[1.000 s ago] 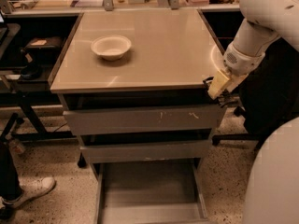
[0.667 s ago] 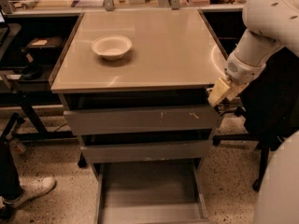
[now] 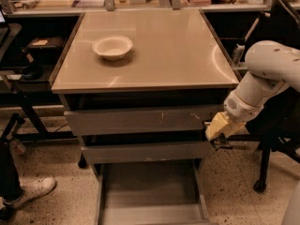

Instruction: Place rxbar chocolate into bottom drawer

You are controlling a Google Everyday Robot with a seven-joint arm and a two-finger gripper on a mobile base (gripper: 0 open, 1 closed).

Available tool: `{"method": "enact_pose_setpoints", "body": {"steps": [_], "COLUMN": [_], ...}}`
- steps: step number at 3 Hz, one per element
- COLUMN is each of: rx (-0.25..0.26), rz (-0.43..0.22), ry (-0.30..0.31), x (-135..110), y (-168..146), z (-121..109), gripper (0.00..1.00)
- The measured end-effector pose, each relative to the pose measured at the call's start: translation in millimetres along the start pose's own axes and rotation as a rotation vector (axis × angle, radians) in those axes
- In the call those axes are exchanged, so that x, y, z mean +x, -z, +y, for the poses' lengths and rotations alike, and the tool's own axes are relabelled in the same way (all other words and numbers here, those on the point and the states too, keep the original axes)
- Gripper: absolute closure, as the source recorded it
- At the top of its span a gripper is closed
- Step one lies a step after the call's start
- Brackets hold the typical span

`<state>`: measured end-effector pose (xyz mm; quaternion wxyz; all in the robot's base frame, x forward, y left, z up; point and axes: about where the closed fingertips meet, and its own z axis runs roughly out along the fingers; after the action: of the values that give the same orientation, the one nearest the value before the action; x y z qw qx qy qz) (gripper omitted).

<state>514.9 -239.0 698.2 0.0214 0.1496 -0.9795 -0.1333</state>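
Gripper (image 3: 218,134) beside the right end of the middle drawer (image 3: 145,150), above the pulled-out bottom drawer (image 3: 150,191). It is shut, but it cannot be told whether the dark shape beneath it is the rxbar chocolate; no bar shows on the table top (image 3: 154,46) or the drawer floor. Such a bar is judged light, flat and slightly pliable in a slick wrapper, best pinched across its narrow width at mid-length.

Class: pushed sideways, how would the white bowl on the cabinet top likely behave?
The white bowl looks low and wide, so it probably slides rather than tips. The smooth top likely adds little grip. The gripper sits low beside the drawers.
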Motion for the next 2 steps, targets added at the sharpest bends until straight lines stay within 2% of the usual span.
{"method": "enact_pose_setpoints", "body": {"steps": [1, 2], "rx": [0.0, -0.082], "rz": [0.0, 0.064], "ry": [0.0, -0.03], "x": [0.0, 13.5], "y": [-0.1, -49.4], "z": [0.0, 11.6], "gripper": [1.0, 1.0]}}
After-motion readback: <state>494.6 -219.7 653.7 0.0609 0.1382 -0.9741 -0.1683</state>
